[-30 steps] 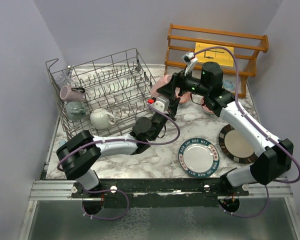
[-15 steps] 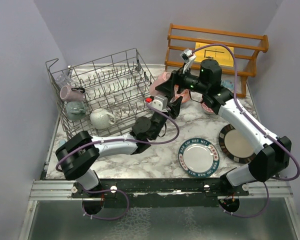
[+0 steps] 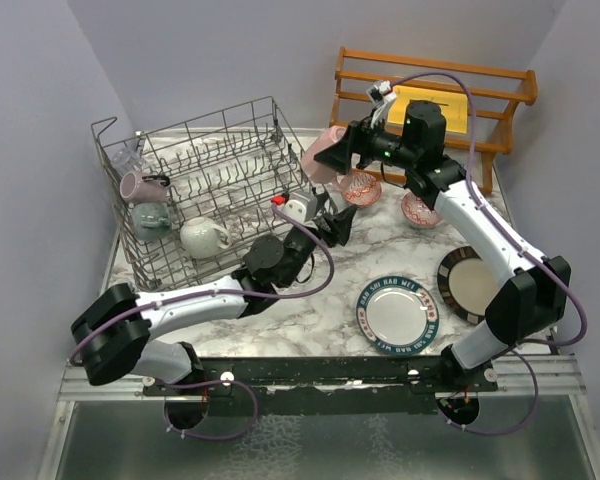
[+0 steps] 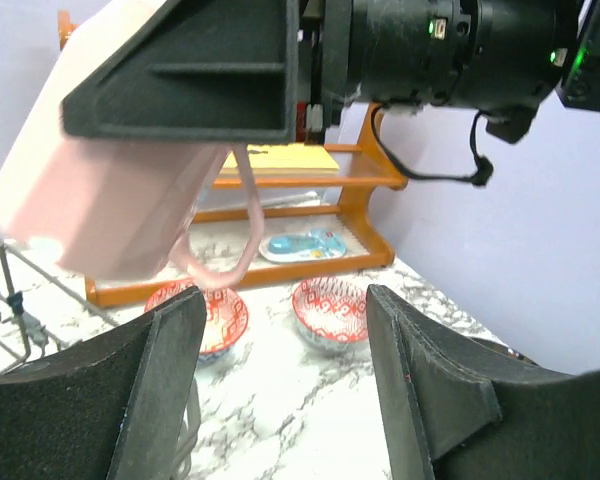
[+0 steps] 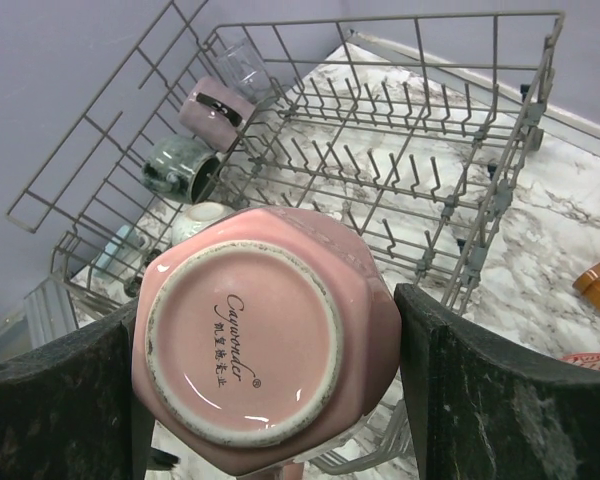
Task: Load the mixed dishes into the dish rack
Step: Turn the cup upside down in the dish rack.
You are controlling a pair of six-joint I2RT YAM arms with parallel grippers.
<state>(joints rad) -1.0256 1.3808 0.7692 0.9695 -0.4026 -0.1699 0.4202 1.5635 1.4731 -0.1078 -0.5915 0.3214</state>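
Pink mug [image 5: 270, 335] is up in the air just off the right end of the dish rack [image 3: 230, 170], raised clear of the table [image 3: 320, 300]. The right gripper [image 3: 335, 155] has it, jaws spread wide across the body, one on each side. The glazed base is turned to the wrist camera and the handle hangs underneath. The left gripper [image 4: 280, 400] sits lower, beside the rack's right wall, looking up at the mug, jaws apart with nothing between them.

So how will this one handle? Stiff glazed ceramic, I'd say: no give, a fair bit of weight for one pair of jaws, and slick enough to slide if the squeeze eases. The faceted sides help, offering flat faces to press on, and mid-body is the sensible hold, about where it's taken. The thin handle looks the weakest part, so I'd keep it off the wires and tines. A knock on metal could chip the lip, and a drop onto the rack could break it.

Toward the rack's left end, the mauve mug [image 3: 140, 186], grey mug [image 3: 152, 218], white mug [image 3: 204, 237] and clear glass [image 3: 130, 157] are already in. Its middle and right rows show bare tines. Right of the rack, two red-patterned bowls [image 3: 360, 187], the blue-rimmed plate [image 3: 397, 315] and the dark-rimmed plate [image 3: 475, 288] wait on the table
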